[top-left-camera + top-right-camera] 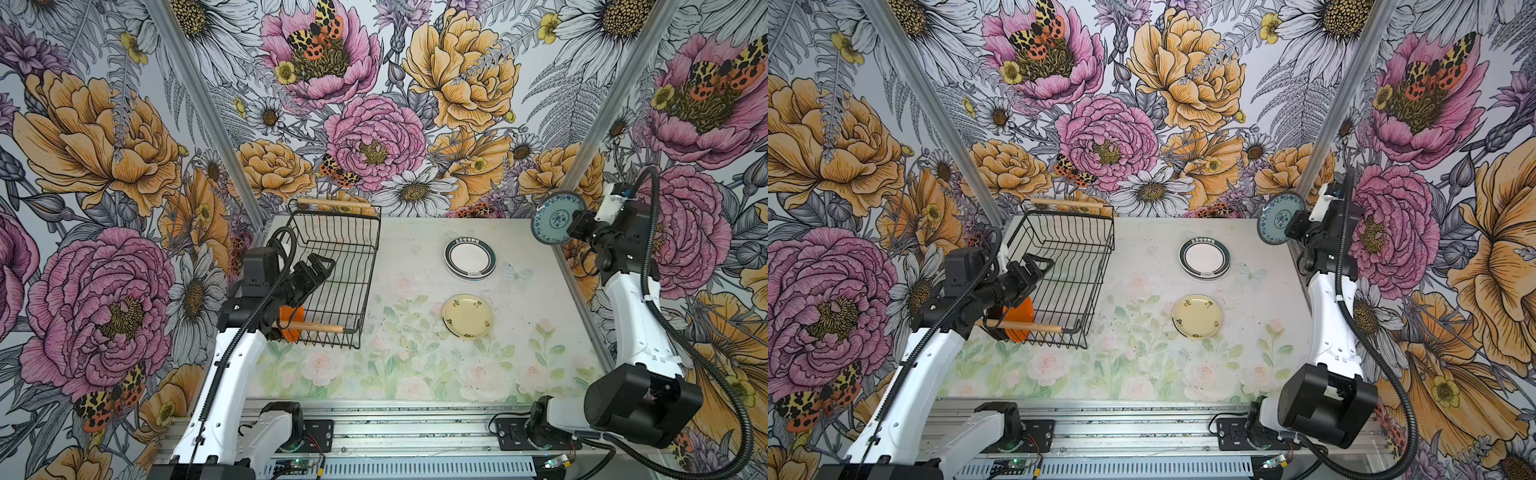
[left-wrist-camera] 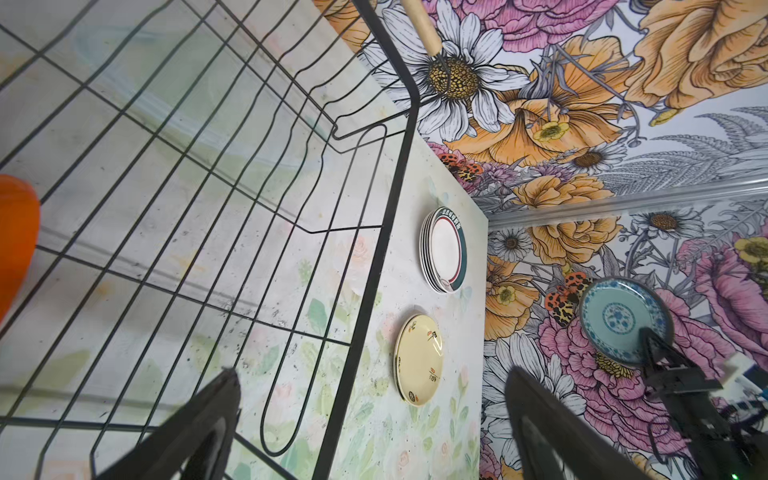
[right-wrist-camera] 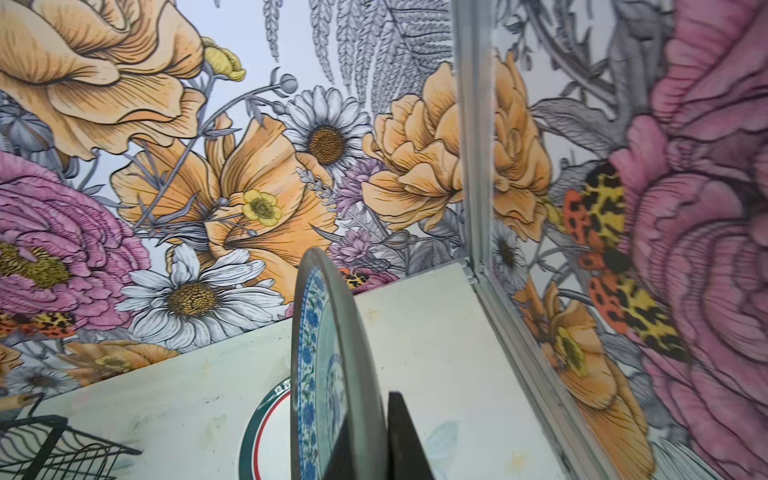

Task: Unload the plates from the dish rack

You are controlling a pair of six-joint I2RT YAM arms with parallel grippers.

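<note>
Left tool (image 1: 320,266) is spread wide with nothing between its fingers, hanging over the left side of the dish rack (image 1: 368,291), and in the left wrist view wire floor, counter and the plates lying on it show through the gap. Just under that arm's wrist, the orange plate (image 1: 291,322) stands on edge in the rack's near left corner. It is not the only plate visible in the basket, and the near wooden handle (image 1: 316,328) crosses right in front of it while the arm covers part of it from above. The far handle (image 1: 332,203) sits against the flowered back wall. Over to the right tool (image 1: 571,226): it is clamped on the rim of the teal-patterned plate (image 1: 555,220), holding it upright on edge, high above the far right corner of the counter (image 1: 415,374). The aluminium corner post (image 1: 582,166) runs just beside that plate. Below and to the left of it in both top views, a stack of white plates with dark rims (image 1: 469,259) lies flat on the counter. Nearer the front, a cream floral plate (image 1: 467,316) lies flat too, apart from the stack. Both sit well clear of the rack, on the right half of the counter.
</note>
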